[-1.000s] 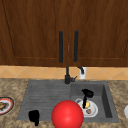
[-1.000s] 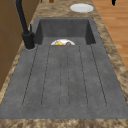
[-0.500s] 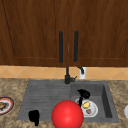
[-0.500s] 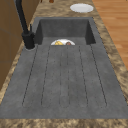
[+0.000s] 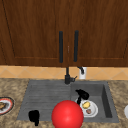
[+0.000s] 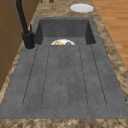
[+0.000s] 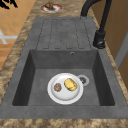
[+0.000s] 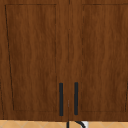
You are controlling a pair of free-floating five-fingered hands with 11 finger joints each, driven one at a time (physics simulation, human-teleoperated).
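Observation:
A large red ball (image 5: 67,115) sits low in the middle of the front view, overlapping the sink's front edge. My left hand (image 5: 33,117) floats to its left, over the front corner of the ribbed drainboard (image 5: 45,97). My right hand (image 5: 81,95) hovers just above and to the right of the ball, at the upper left rim of a white plate (image 5: 94,113) in the basin. The plate (image 7: 53,96) carries a yellow piece (image 7: 70,84) and a small brown piece (image 7: 57,87). Part of a black hand (image 7: 7,3) shows off the counter's front edge.
The black faucet (image 5: 67,78) stands behind the sink, between drainboard and basin (image 7: 37,75). A red-rimmed plate of food (image 5: 10,101) lies on the left counter, and a bare white plate (image 6: 81,8) on the right. Closed wooden cabinet doors with two black handles (image 8: 61,98) hang above.
The right hand has drifted slightly to the left in the front view. The left hand, the ball and the plates are where they were.

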